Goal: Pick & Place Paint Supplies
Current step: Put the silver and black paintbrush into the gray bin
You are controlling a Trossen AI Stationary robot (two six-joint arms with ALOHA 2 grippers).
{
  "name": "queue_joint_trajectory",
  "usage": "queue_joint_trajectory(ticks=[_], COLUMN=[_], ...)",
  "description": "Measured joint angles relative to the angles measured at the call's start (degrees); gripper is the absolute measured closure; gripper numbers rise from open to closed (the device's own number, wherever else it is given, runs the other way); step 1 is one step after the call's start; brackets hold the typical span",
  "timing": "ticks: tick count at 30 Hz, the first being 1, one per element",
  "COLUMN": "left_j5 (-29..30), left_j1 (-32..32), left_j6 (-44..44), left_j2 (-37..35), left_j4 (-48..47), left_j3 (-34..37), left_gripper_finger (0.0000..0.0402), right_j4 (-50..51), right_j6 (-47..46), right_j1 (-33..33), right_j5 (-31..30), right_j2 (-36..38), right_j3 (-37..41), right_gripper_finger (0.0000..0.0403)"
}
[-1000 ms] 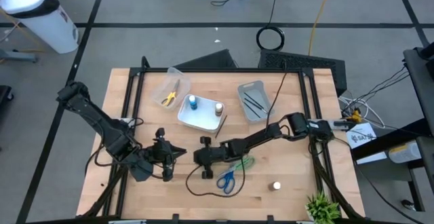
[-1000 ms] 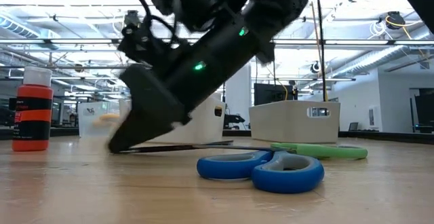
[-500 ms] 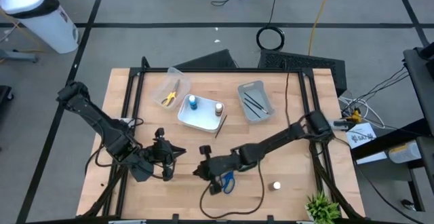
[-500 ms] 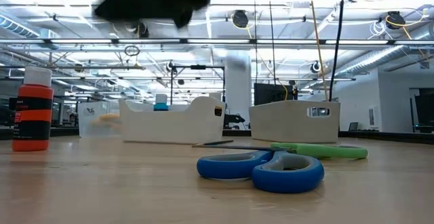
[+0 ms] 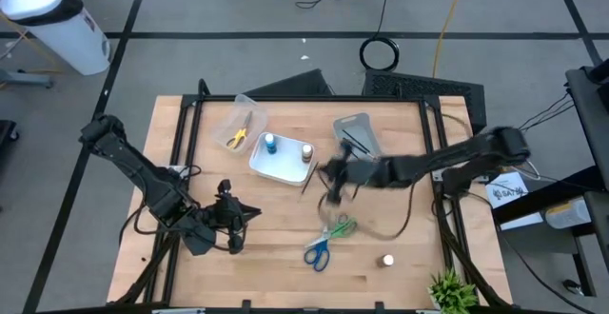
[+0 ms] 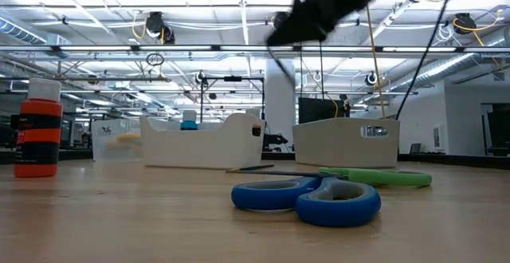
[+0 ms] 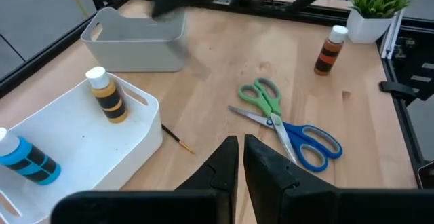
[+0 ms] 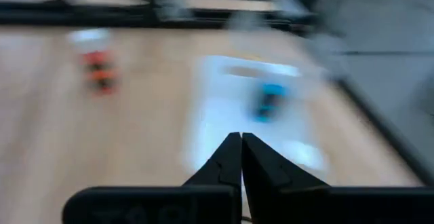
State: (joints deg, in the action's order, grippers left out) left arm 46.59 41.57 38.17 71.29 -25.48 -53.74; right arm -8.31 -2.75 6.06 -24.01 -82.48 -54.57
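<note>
Overhead, the right end effector (image 5: pixel 333 174) is seen closed above the counter (image 5: pixel 409 247), between the white bin (image 5: pixel 282 166) and the grey bin (image 5: pixel 354 143); whether a brush is pinched cannot be told. The scissors (image 5: pixel 324 242) lie near it, toward the front edge.

At counter level, the blue scissors (image 6: pixel 307 198) lie flat, well below the raised arm. A low, slow approach would suit them.

From the left wrist, the left end effector (image 7: pixel 241 157) is seen nearly closed and empty, scissors (image 7: pixel 285 121) just ahead.
</note>
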Motion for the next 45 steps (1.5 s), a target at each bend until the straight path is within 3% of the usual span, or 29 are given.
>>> queue_joint_trajectory(ticks=[4, 10, 14, 19, 23, 27, 31, 34, 39, 45], left_j5=[0.0, -0.1, -0.1, -0.1, -0.2, -0.1, -0.2, -0.2, -0.2, -0.3], left_j1=[-0.5, -1.8, -2.5, -2.8, -2.8, -2.8, -3.2, -3.5, -3.7, -3.7], left_j6=[0.0, -0.2, -0.4, -0.4, -0.1, -1.4, -3.2, -3.4, -3.9, -4.0], left_j2=[0.0, 0.0, 0.0, 0.0, 0.0, 0.0, 0.0, 0.0, 0.0, 0.0], left_j4=[0.0, 0.0, -0.1, -0.1, 0.0, 0.0, 0.0, 0.0, -0.1, -1.1], left_j3=[0.0, 0.0, 0.0, 0.0, 0.0, 0.0, 0.0, 0.0, 0.0, 0.0], left_gripper_finger=[0.0364, 0.0364, 0.0364, 0.0364, 0.0364, 0.0364, 0.0364, 0.0364, 0.0364, 0.0364], right_j4=[-8.4, -17.9, -29.4, -37.9, -43.6, -34.4, -7.0, 7.3, 13.3, 15.3], right_j6=[0.2, -3.9, -4.6, -4.8, -3.6, -2.2, 1.1, 0.6, 3.2, 4.4], right_j1=[-9.7, -20.1, -17.7, -12.7, -9.7, -8.2, -9.5, -12.5, -16.7, -23.2], right_j5=[-1.4, 12.9, 18.6, 18.2, 18.2, 16.8, 10.4, 10.7, 10.8, 14.2], right_j2=[8.3, 13.6, 12.6, 9.5, 6.7, 3.5, -2.3, -9.1, -19.4, -25.9], right_j3=[11.2, 20.9, 25.8, 27.0, 26.6, 20.4, 7.6, 0.0, -7.5, -11.3], right_gripper_finger=[0.0402, 0.0402, 0.0403, 0.039, 0.0351, 0.0289, 0.023, 0.0197, 0.0162, 0.017])
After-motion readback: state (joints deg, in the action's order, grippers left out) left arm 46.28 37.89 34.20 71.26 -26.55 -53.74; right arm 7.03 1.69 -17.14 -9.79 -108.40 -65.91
